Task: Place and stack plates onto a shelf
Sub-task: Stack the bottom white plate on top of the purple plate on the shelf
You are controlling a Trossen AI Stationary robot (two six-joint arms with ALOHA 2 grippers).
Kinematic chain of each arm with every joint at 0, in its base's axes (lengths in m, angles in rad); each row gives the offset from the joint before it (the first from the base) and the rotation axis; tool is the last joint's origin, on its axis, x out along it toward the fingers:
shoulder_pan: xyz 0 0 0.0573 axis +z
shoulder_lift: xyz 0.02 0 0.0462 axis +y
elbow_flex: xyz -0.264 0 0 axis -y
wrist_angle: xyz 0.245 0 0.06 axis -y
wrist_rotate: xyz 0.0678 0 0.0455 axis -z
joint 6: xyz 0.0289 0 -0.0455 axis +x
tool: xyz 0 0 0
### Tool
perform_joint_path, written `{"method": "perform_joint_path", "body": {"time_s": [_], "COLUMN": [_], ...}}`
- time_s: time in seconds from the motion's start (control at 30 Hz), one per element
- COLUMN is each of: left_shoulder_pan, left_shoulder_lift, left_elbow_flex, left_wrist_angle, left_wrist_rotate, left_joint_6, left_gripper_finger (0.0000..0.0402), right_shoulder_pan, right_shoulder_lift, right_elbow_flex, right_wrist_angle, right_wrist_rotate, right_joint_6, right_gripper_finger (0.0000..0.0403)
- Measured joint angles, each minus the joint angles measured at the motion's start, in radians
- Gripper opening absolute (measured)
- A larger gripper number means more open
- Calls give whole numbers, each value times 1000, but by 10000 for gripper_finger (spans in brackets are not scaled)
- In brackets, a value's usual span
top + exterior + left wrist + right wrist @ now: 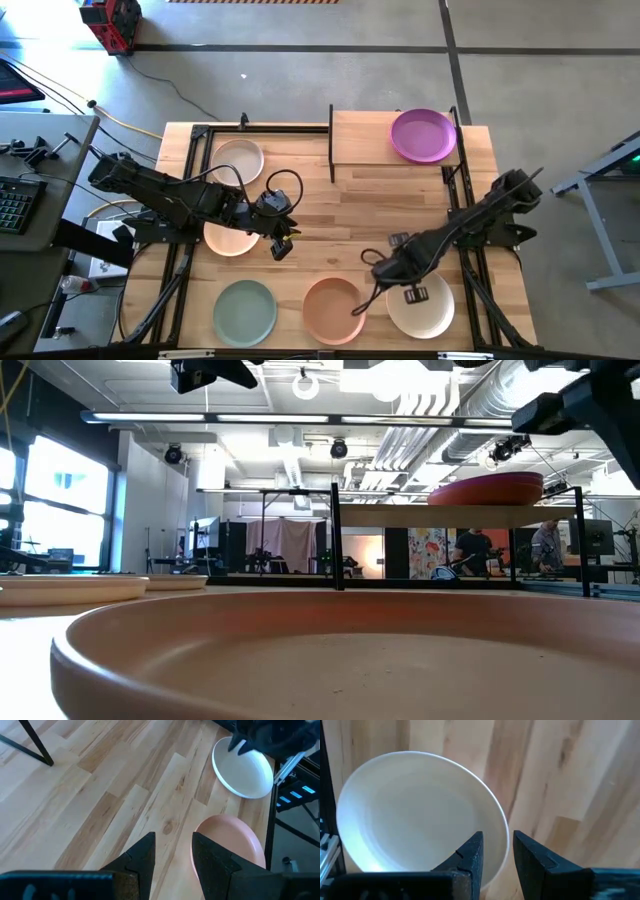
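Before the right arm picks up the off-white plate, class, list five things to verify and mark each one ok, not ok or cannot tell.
1. Right gripper open, holding nothing: ok.
2. Right gripper lined up on the rim of the off-white plate: ok, one finger stands over the plate, the other over the table; contact cannot tell.
3. Free room on the shelf beside the purple plate: ok.
4. Left gripper away from the off-white plate: ok, it hangs over bare wood near the salmon plate.
5. Off-white plate lies flat, clear of its neighbour: ok.
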Motion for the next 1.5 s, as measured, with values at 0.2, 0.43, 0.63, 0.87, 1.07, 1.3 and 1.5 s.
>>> {"method": "perform_joint_path", "body": {"time_s": [0.2, 0.43, 0.63, 0.87, 1.07, 1.3, 1.5], "left_shoulder_pan": [0, 0, 0, 0, 0, 0, 0], "left_shoulder_lift": [0, 0, 0, 0, 0, 0, 0], "left_elbow_flex": [0, 0, 0, 0, 0, 0, 0], "left_wrist_angle": [0, 0, 0, 0, 0, 0, 1], "left_wrist_rotate": [0, 0, 0, 0, 0, 0, 0], "left_joint_6": [0, -2, -2, -18, -18, -18, -18], "left_gripper_finger": [117, 117, 117, 117, 117, 117, 117], "right_shoulder_pan": [23, 30, 29, 29, 29, 29, 29], "right_shoulder_lift": [58, 121, 156, 157, 157, 157, 156], "right_elbow_flex": [0, 0, -27, -93, -118, -146, -146], "right_wrist_angle": [56, 88, 134, 169, 197, 223, 212], "right_wrist_rotate": [-2, 6, 8, 12, 4, -15, -30], "right_joint_6": [-20, -62, -82, -74, -90, -97, -99], "right_gripper_finger": [85, 85, 85, 85, 85, 79, 26]}}
